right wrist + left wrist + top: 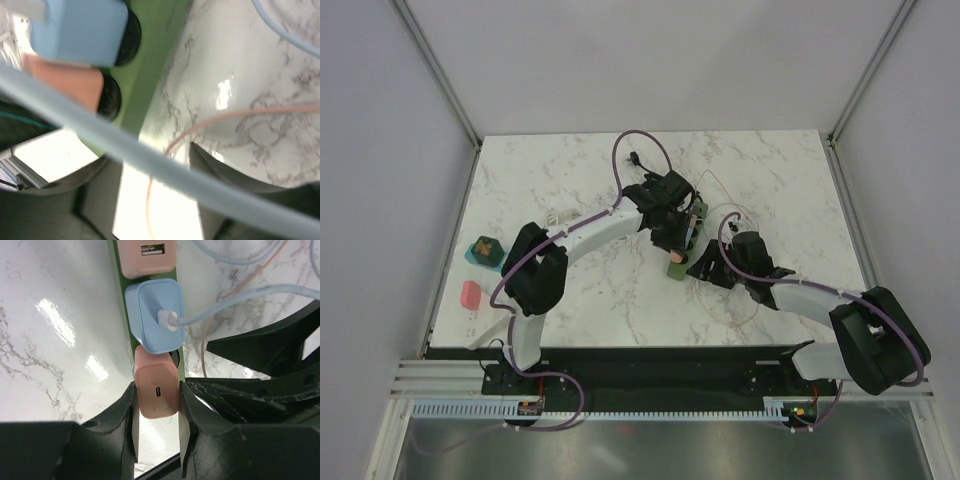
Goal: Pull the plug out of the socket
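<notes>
The pink plug (156, 382) sat in the end socket of a green power strip (120, 295) near the middle of the marble table (50, 340), with no cable in its port. It looked like a small, light, rigid plastic block with smooth, rounded sides, so it would probably slip under a weak pinch, while the socket's hold on its pins, not its weight, would resist the pull. The flat long sides seemed the best place to take it, low on the body. Its port face pointed straight at the left wrist camera, and the longer side of that face ran along the strip. Its pull axis, judged from this, ran out of the socket face toward that camera. The left gripper (157, 412) was closed around it, one pad against each long side. Just beyond it sat a blue adapter (155, 315) carrying a pale blue cable (240, 295), then another pink adapter (147, 257). The right gripper (146, 152) hung by the strip's near end with its fingers spread and nothing clamped between them. Unless held down, the light strip would likely lift with the plug.
</notes>
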`<state>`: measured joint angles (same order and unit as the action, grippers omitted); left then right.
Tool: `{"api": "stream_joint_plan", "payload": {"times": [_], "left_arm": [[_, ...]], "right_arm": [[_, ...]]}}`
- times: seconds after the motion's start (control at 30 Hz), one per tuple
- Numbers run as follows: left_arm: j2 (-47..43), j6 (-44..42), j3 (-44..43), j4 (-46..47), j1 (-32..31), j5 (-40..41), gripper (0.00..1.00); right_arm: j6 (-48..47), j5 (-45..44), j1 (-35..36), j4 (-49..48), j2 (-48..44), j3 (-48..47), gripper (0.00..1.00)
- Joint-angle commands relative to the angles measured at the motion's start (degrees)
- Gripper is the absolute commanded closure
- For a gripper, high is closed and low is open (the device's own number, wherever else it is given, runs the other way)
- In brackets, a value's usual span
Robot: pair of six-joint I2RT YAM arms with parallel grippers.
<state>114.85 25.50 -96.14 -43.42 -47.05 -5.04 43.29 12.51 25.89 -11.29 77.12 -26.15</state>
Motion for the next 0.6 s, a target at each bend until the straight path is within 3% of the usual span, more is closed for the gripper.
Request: {"api": "stream_joint_plan", "payload": {"times": [0.0, 0.1, 0.33, 0.4, 0.5, 0.57], "left_arm": [[-6.04, 2.10, -0.46, 7.47, 0.73, -8.14, 0.98], [-6.48, 3.07, -0.02, 8.87, 0.90, -10.51, 0.98], [-7.09, 3.60, 0.95, 10.20, 0.90, -12.01, 0.98], [-7.09, 3.51, 1.83, 10.20, 0.99, -11.75, 0.98], [-7.18, 3.42, 2.62, 10.28, 1.17, -11.13, 0.98], [-7.01, 3.42, 2.62, 10.37, 1.26, -11.40, 0.98]], "right_arm": [[-2.33, 0.75, -0.14, 3.82, -3.20, 2.33, 0.32], [-1.37, 2.42, -0.05, 1.19, -5.05, 3.82, 0.24], [2.50, 4.37, -0.05, -3.75, -8.02, 5.41, 0.26], [1.72, 0.43, -0.14, 0.98, -10.23, 3.40, 0.28], [-3.20, -6.94, -0.14, 19.75, -13.83, -1.69, 0.25], [-5.83, -7.68, -0.14, 22.88, -16.73, -3.02, 0.22]]}}
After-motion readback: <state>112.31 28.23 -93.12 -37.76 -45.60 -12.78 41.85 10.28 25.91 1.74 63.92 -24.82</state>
